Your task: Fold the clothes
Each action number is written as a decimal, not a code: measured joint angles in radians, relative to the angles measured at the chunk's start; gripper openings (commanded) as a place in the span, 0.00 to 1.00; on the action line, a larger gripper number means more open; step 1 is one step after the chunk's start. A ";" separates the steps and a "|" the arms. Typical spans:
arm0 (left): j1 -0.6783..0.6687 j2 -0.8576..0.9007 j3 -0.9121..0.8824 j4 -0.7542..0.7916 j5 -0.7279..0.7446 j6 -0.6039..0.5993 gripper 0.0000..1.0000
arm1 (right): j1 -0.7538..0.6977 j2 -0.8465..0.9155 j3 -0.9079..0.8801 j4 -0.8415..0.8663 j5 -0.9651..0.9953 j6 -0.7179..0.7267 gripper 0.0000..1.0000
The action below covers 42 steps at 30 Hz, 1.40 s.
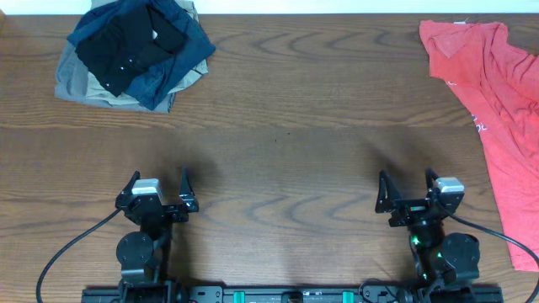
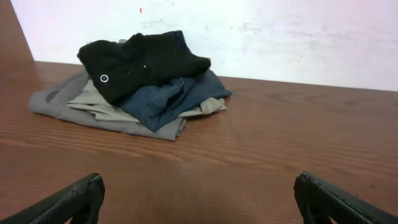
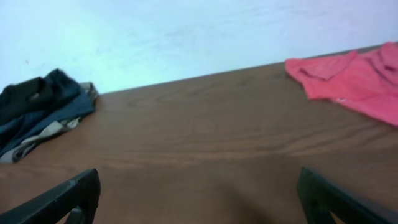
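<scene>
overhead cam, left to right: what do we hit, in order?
In order: clothes pile with the black garment on top → right gripper → red shirt. The left gripper is skipped because it overlaps the pile's span sideways.

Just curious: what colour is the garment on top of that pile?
The top garment is black; best in left wrist view.

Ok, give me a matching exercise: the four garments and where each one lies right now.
1. black garment
2. navy garment
3. khaki garment
4. red shirt

A. underneath two others
B. alone, on the right
C. on top of two others
D. between two others

Pairs: 1-C, 2-D, 3-A, 4-B
</scene>
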 measured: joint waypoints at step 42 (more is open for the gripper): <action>0.000 0.001 0.000 0.000 0.000 0.000 0.98 | -0.090 -0.023 -0.110 0.137 -0.102 -0.176 0.99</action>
